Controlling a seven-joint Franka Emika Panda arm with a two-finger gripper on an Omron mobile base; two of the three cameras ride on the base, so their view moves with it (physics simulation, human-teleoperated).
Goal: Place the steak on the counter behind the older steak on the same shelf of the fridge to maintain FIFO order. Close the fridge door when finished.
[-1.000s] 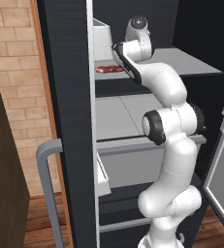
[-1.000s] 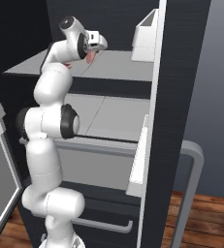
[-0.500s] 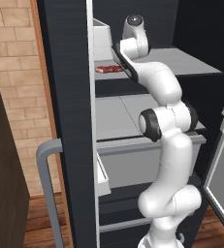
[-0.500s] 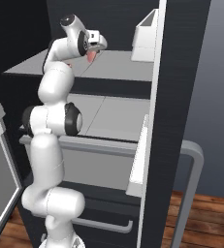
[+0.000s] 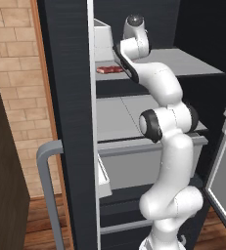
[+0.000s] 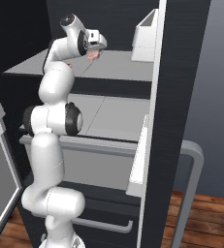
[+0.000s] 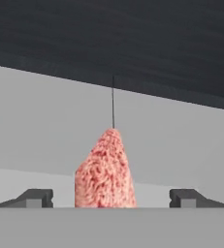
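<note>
The claw [image 7: 112, 198], clamped a second ago, now stands wide above the shelf [image 7: 40, 131]; the steak [image 7: 105, 172] sits free between its fingertips [image 7: 36, 197].

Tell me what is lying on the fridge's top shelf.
On the shelf a dark red older steak lies near the front left edge. The pale pink steak sits between the open claw tips. The arm hides the shelf beneath it.
</note>
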